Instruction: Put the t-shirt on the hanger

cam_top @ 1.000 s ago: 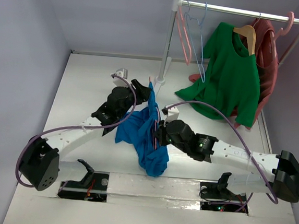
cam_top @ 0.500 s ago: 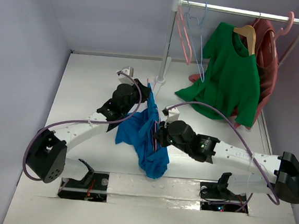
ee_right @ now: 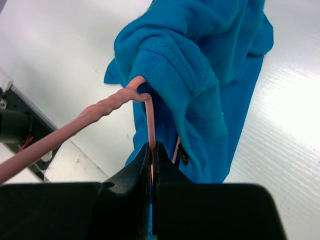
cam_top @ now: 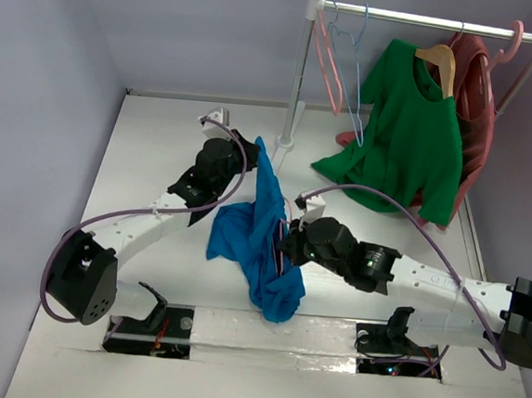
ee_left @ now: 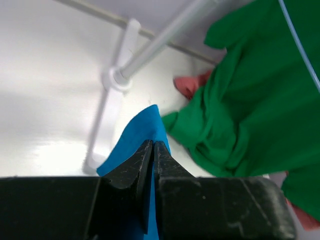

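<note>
The bright blue t-shirt (cam_top: 265,229) hangs stretched between my two grippers above the table's middle. My left gripper (cam_top: 254,151) is shut on the t-shirt's upper tip (ee_left: 142,131) and holds it up near the rail's post. My right gripper (cam_top: 285,243) is shut on the pale-pink wire hanger (ee_right: 149,116), whose twisted neck and hook (ee_right: 75,129) come out of the t-shirt's collar (ee_right: 172,70). Most of the hanger is hidden inside the cloth. The t-shirt's lower end (cam_top: 276,298) droops toward the table's near edge.
A white clothes rail (cam_top: 430,22) stands at the back right on a post (cam_top: 298,71). It carries a pink wire hanger (cam_top: 328,65), a light-blue wire hanger (cam_top: 352,62), a green t-shirt (cam_top: 412,133) on a wooden hanger (cam_top: 438,60) and a dark red garment (cam_top: 475,96).
My left gripper has drawn the t-shirt's tip slightly back toward the rail post, stretching the cloth. My right gripper with the hanger has shifted slightly nearer and to the right.
</note>
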Action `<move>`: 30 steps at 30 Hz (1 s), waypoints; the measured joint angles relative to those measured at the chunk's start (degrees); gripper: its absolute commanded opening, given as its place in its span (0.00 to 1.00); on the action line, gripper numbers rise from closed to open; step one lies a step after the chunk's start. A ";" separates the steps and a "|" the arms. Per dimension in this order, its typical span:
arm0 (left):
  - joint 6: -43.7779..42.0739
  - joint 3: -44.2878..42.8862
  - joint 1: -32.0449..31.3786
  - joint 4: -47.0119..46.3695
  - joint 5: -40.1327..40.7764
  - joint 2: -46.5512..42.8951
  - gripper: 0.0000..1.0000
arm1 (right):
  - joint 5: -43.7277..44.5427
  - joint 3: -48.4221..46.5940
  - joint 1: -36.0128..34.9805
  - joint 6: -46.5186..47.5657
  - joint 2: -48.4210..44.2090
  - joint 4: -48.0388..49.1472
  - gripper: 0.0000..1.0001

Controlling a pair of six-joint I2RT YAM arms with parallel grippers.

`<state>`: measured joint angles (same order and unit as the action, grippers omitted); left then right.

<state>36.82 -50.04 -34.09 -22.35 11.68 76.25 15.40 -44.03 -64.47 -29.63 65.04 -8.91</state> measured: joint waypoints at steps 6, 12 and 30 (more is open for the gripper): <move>-1.03 -5.38 5.92 3.52 0.57 -0.02 0.00 | -3.04 0.94 0.00 0.09 -3.76 -2.27 0.00; -3.15 -13.62 12.02 8.37 0.59 0.09 0.00 | -6.32 0.96 0.00 0.28 -6.84 -5.49 0.00; -6.95 -17.49 15.26 17.55 0.96 -3.58 0.00 | -5.25 -32.63 -0.87 6.73 -13.46 -33.53 0.00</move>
<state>29.87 -67.53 -18.83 -4.80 12.64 72.66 10.15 -76.66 -65.34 -22.90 51.57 -42.44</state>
